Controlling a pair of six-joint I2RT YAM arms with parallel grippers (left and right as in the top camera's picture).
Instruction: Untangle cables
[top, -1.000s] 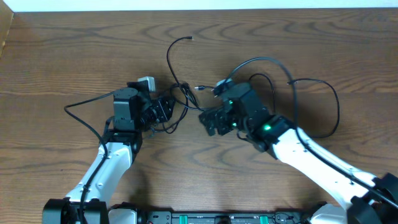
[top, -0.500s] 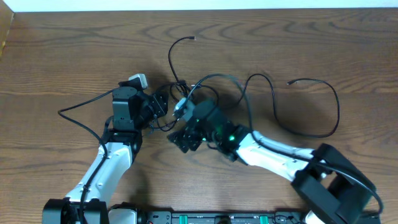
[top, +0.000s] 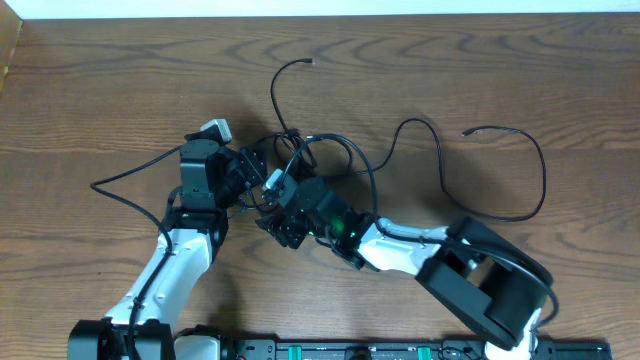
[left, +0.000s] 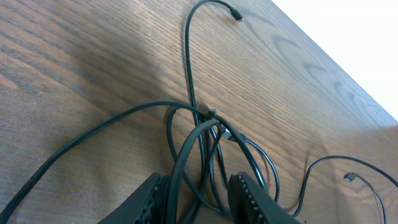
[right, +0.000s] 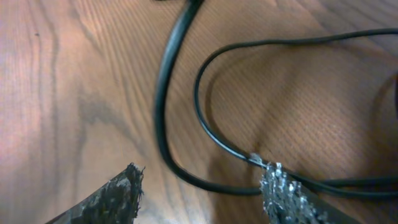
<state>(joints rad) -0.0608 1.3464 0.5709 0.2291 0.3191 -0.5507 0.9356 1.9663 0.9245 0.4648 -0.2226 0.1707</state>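
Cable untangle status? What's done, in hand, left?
Done: little. One black strand is spread out to the right and a plug end trails away, yet both seem to run back into the knot. In hand: the left claw is part open, with several cables loose between its fingers; the right claw is open, low over a thin loop. Left: the knot's crossings, so nearly everything.

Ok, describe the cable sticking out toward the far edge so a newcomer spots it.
On the wooden table, find the tangle of cables at the middle. One thin black cable arcs out of it toward the far edge, ending in a small plug. Unlike the long cable looping off right, it is short, a single hook.
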